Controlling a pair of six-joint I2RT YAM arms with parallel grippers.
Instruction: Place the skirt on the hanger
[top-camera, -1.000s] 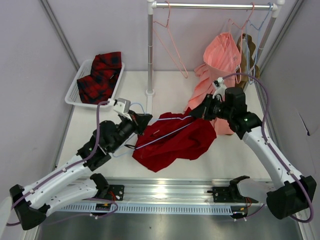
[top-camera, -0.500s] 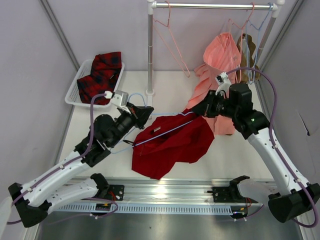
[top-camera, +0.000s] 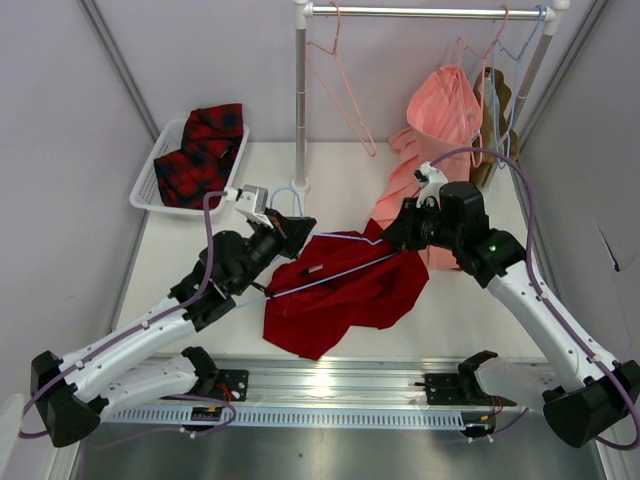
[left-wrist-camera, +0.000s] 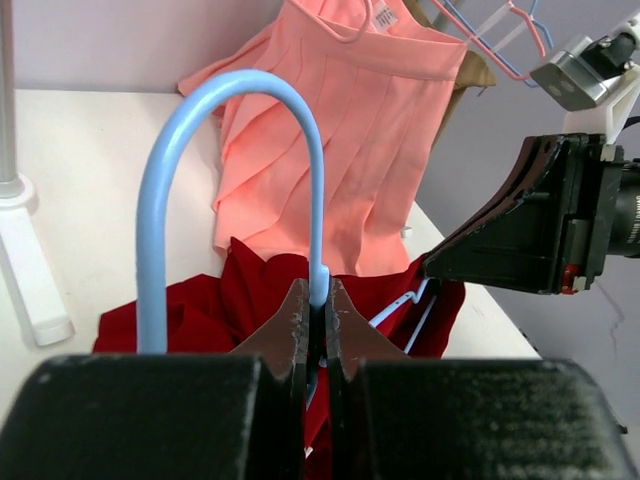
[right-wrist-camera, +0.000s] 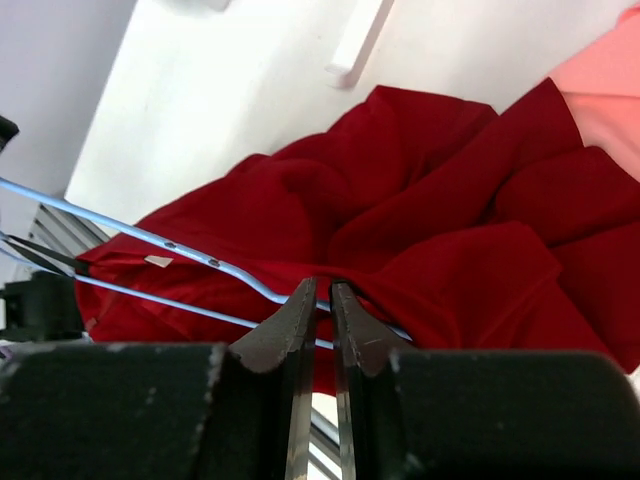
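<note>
Your left arm (top-camera: 150, 330) stretches long and low from near-left base, reaching inward toward middle. Your left gripper (left-wrist-camera: 318, 300) is pinched tight. Your right arm (top-camera: 545, 315) bends at elbow, forearm reaching leftward. Your right gripper (right-wrist-camera: 323, 292) has fingers nearly together with thin gap showing; grip unclear.

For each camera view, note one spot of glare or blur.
Top external: glare on the silver metal rail. Left wrist: black left hand blurred, thin light-blue wire hanger sharp. Right wrist: black right hand blurred, deep-red fabric skirt sharp.
</note>
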